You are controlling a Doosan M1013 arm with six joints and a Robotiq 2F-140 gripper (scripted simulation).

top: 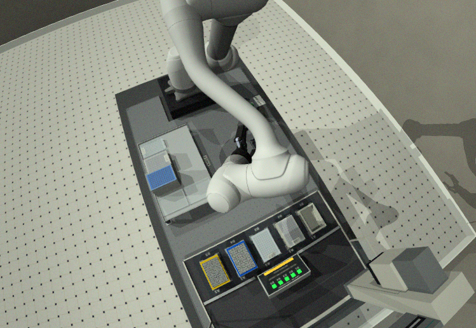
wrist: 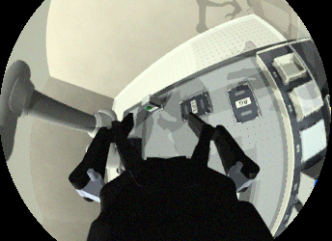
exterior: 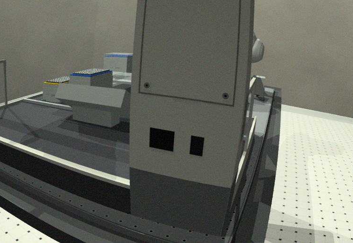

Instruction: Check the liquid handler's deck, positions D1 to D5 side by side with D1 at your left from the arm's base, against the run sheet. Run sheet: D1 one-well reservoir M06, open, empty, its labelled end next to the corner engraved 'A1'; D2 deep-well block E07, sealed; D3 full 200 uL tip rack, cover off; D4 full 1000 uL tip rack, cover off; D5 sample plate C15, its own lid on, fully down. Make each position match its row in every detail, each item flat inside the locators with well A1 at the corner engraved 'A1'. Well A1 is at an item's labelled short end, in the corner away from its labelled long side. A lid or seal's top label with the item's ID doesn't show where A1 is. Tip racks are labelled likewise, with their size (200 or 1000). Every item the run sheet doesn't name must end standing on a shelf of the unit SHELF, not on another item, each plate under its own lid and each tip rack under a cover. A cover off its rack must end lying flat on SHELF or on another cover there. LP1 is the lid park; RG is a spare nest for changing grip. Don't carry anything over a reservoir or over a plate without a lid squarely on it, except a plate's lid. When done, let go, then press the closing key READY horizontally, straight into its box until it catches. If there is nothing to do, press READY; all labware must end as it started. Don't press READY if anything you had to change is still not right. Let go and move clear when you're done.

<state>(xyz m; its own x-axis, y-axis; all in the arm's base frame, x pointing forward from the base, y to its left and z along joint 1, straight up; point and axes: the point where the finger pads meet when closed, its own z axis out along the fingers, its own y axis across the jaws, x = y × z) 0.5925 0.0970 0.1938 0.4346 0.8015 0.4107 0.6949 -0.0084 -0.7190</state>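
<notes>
My gripper (top: 241, 141) hangs over the middle of the bench between the shelf unit and the right rail, mostly hidden behind the arm's elbow. In the wrist view its fingers stand apart with nothing between them, pointing at a small box with a green key (wrist: 152, 105), which also shows in the overhead view (top: 257, 101). The deck row holds, from right to left, an open reservoir (top: 310, 218), a clear-topped plate (top: 288, 231), a white plate (top: 264, 244), a blue tip rack (top: 241, 257) and a yellow tip rack (top: 214, 271).
The shelf unit (top: 176, 170) at the left carries two white plates (top: 152, 147) (top: 157, 162) and a blue-topped rack (top: 161, 177). A panel with green lights (top: 283, 274) sits before the deck. A tall grey cabinet (exterior: 188, 100) blocks the middle of the exterior view.
</notes>
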